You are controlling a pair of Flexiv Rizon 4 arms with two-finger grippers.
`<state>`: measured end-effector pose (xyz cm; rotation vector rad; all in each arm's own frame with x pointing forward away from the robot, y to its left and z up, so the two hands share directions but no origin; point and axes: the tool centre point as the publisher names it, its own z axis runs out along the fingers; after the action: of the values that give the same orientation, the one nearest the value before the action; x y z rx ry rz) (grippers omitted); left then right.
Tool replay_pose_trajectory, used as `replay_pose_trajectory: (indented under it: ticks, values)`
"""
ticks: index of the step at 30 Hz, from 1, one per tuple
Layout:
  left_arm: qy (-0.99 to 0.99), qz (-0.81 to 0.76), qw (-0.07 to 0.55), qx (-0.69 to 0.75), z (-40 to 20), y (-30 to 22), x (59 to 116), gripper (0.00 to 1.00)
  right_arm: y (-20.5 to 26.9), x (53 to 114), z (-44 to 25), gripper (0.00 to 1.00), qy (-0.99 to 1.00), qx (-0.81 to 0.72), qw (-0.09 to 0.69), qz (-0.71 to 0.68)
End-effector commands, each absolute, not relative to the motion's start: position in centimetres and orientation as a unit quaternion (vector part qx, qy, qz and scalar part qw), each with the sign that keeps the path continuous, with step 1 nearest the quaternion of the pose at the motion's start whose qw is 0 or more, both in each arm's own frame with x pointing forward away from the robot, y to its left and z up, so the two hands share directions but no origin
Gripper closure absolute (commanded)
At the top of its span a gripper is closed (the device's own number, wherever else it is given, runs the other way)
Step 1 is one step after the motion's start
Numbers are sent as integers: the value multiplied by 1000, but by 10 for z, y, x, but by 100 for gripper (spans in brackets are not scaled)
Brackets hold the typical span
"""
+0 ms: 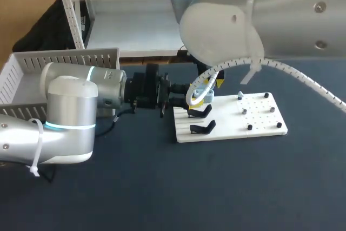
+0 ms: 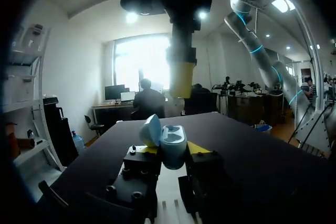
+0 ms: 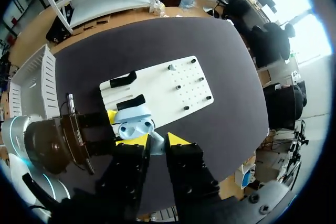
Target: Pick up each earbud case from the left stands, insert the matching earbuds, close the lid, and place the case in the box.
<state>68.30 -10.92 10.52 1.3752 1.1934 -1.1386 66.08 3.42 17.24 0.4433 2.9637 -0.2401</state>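
The silver left arm (image 1: 70,117) is lying low across the worktop (image 1: 216,187) from the left side. Its end effector (image 2: 173,149) is closed on the pale blue earbud case (image 2: 172,141): both yellow fingertips (image 2: 148,149) press on the case from opposite sides. The lid stands swung open to one side, and the wells inside face upward. The case sits over the left end of a white board (image 1: 259,117), just beside two black stands (image 1: 201,112) fixed to that end. Small pegs dot the rest of the board.

Right above the case hangs the right arm's end effector (image 3: 156,140), pointing straight down at the open wells; the arm (image 1: 281,14) comes in from the upper right. It is gripping something small and pale at its tip, too unclear to name.

Farther off, behind the left arm, a white slotted box (image 1: 65,59) stands at the worktop's left rear
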Motion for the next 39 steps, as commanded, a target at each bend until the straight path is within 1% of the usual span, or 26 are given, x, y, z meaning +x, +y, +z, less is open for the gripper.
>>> replay_pose_trajectory:
  ticks: [1, 9, 21, 39]
  values:
    - [487, -466, 478, 562, 104, -109, 683, 100, 41, 671, 173, 100, 982, 160, 44, -85]
    - [488, -466, 479, 562, 104, -112, 683, 100, 33, 668, 173, 100, 978, 185, 50, -83]
    - [489, -458, 498, 551, 101, -129, 681, 100, 33, 668, 173, 100, 978, 185, 50, -83]
    - [497, -451, 498, 549, 98, -129, 685, 100, 26, 664, 164, 100, 972, 207, 41, -99]
